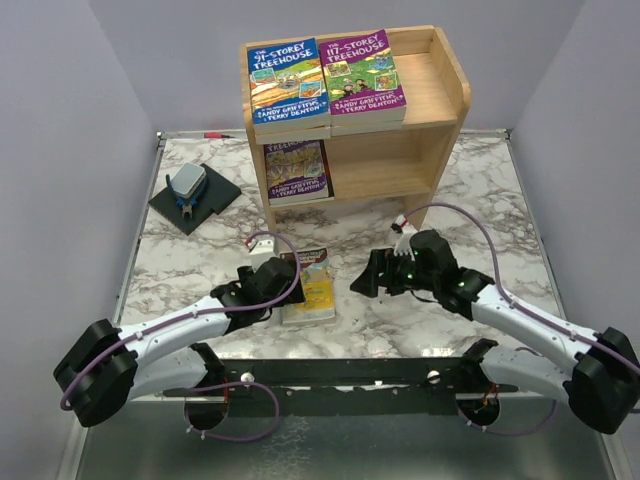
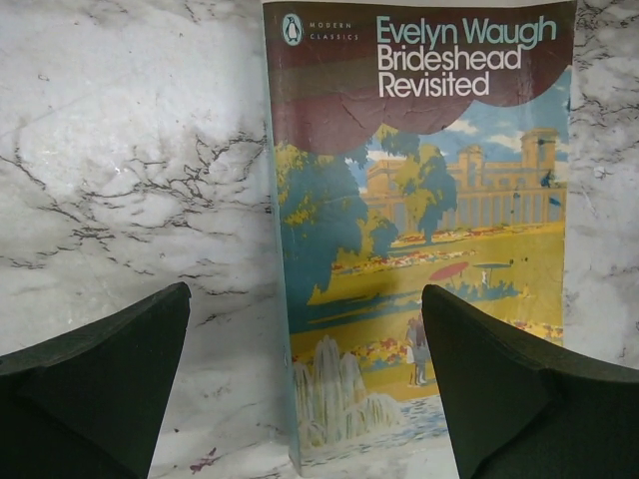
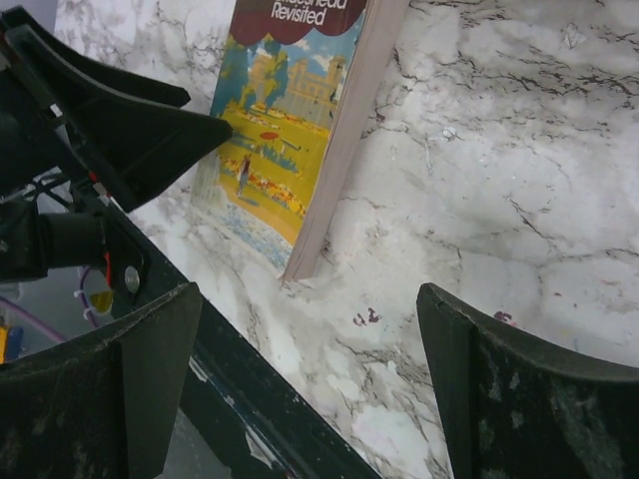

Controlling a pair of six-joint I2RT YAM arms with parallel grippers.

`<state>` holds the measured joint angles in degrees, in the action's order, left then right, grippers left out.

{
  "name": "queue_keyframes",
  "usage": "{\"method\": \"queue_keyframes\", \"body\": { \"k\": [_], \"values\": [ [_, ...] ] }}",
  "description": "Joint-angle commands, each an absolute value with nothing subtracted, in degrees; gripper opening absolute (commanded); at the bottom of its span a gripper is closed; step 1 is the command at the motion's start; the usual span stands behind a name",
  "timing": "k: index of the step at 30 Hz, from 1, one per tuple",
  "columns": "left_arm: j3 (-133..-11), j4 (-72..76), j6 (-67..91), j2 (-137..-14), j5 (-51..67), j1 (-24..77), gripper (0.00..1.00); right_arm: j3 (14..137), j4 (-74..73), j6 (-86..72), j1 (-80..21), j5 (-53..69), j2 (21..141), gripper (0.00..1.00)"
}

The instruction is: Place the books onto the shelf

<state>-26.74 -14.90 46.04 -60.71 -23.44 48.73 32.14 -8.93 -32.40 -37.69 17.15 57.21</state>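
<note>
The Brideshead book [image 2: 419, 249] lies flat on the table [image 1: 190, 260] right under the left end effector [image 2: 305, 294], jaws gaping fully, holding nothing. The right end effector [image 3: 310, 294], also wide and empty, hangs beside its edge. Worry: thin paperback on slick marble, so the fingers [image 2: 100, 379] could skid or peel only the cover. It reads Penguin Modern Classics, Evelyn Waugh. The Treehouse books [image 1: 288, 80] on the shelf [image 1: 452, 95] say 91-Storey and 117-Storey.

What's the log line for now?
left claw: open over yellow Brideshead paperback on marble table | right claw: open, empty | light wooden shelf: blue book, purple book on top; third book inside
</note>
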Motion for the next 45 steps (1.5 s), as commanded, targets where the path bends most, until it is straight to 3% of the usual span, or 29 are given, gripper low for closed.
{"method": "queue_keyframes", "body": {
  "k": [1,8,27,34,41,45],
  "values": [
    [-24.55,-7.85,46.58,-61.87,-19.99,47.82,0.99,31.87,-0.55,-38.78,-40.68,10.93,63.03,0.91],
    [-22.24,-2.91,46.52,-63.64,-15.21,47.53,0.97,32.48,5.87,-43.43,-41.93,10.30,71.47,0.84],
    [-23.14,10.71,43.05,-76.77,-3.07,48.13,0.66,30.45,5.66,-51.62,-42.38,1.02,78.75,0.66],
    [-25.02,12.42,42.02,-80.96,-2.42,49.13,0.63,28.66,3.19,-52.58,-42.40,-5.67,77.89,0.58],
    [-25.40,13.08,41.25,-82.59,-1.86,49.24,0.63,26.75,6.46,-52.92,-42.37,-3.46,80.10,0.51],
    [-25.20,13.18,40.84,-82.96,-1.85,49.24,0.63,25.36,9.09,-53.38,-42.40,-1.53,80.93,0.33]
  ]
}}
